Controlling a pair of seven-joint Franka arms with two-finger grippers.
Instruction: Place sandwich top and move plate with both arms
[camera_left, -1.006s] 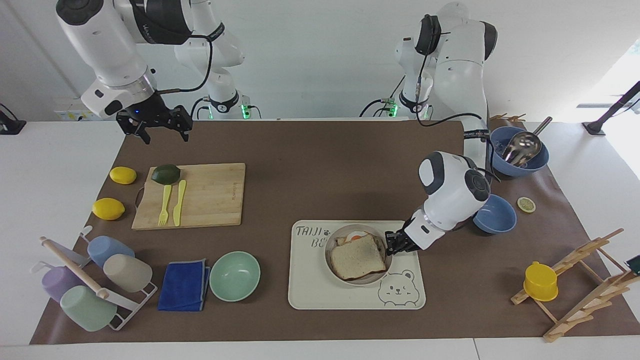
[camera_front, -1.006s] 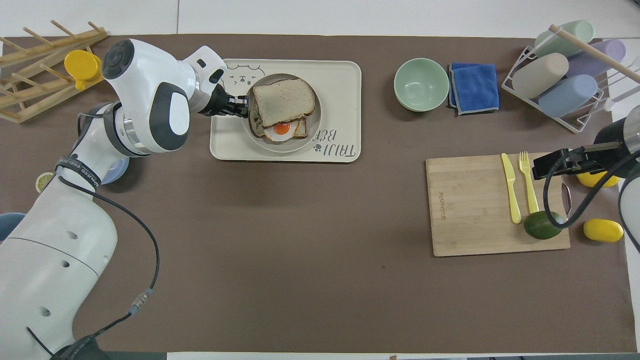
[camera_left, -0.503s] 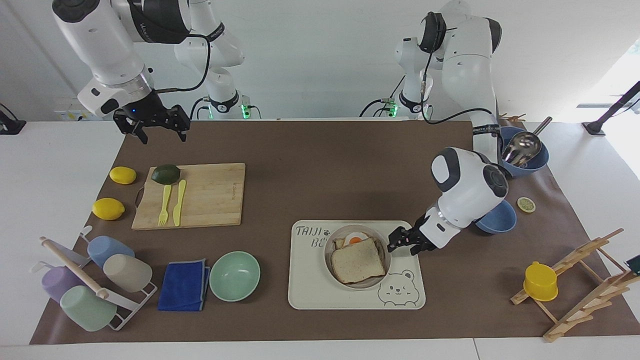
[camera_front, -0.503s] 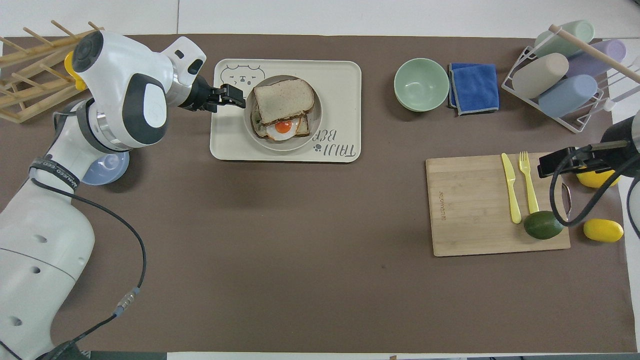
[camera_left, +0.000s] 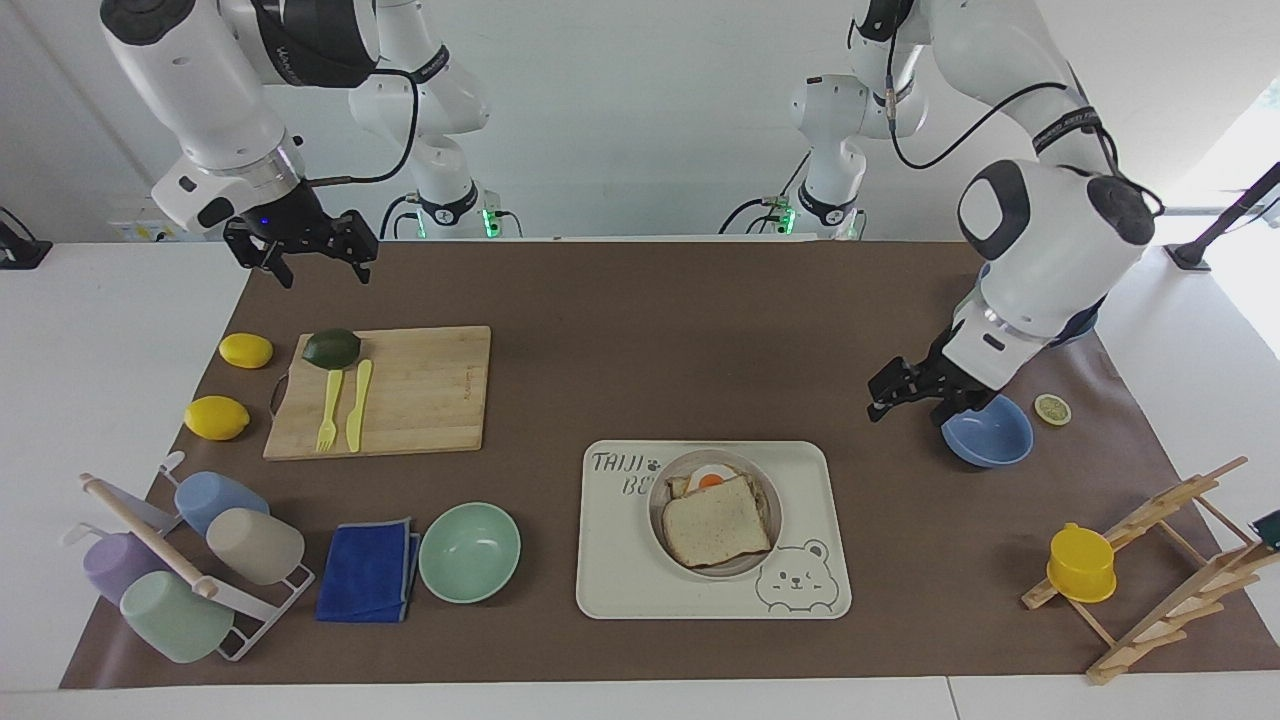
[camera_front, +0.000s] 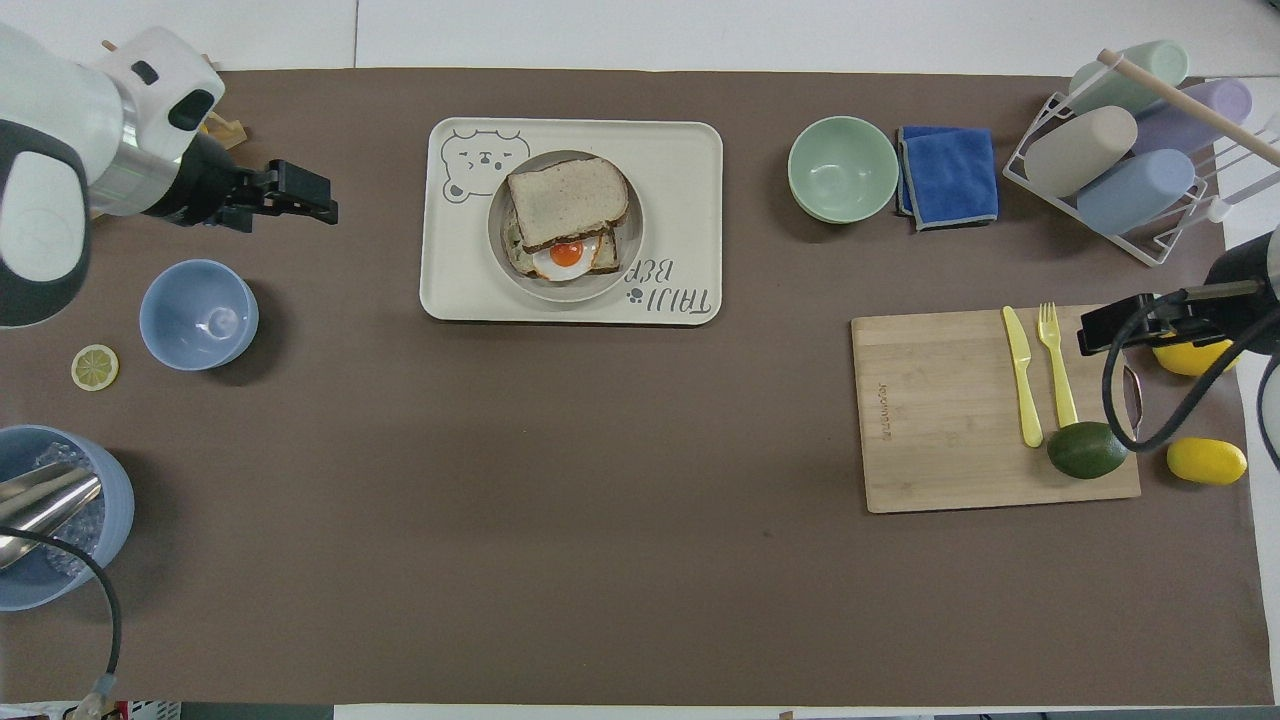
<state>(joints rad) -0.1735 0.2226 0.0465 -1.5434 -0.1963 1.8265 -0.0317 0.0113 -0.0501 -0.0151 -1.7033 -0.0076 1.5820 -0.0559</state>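
The sandwich top (camera_left: 715, 520) (camera_front: 567, 200), a speckled slice of bread, lies flat on a toast with a fried egg (camera_left: 710, 480) (camera_front: 565, 255) in the round beige plate (camera_left: 655, 505) (camera_front: 632, 255). The plate stands on the cream tray with the bear drawing (camera_left: 620, 560) (camera_front: 680, 180). My left gripper (camera_left: 905, 395) (camera_front: 310, 200) is open and empty, raised over the brown mat between the tray and a blue bowl (camera_left: 988, 435) (camera_front: 198, 313), clear of the plate. My right gripper (camera_left: 300, 255) (camera_front: 1100, 335) is open and empty and waits in the air over the cutting board's end.
A cutting board (camera_left: 420, 390) holds a yellow fork, a knife and an avocado, with two lemons beside it. A mint bowl (camera_left: 469, 551), a blue cloth (camera_left: 368, 570) and a cup rack (camera_left: 180, 560) lie toward the right arm's end. A wooden rack with a yellow cup (camera_left: 1080, 562) stands toward the left arm's end.
My left gripper has drawn away from the plate's edge, risen and moved toward the left arm's end of the table. The bread stays on the egg toast. The right gripper has barely moved.
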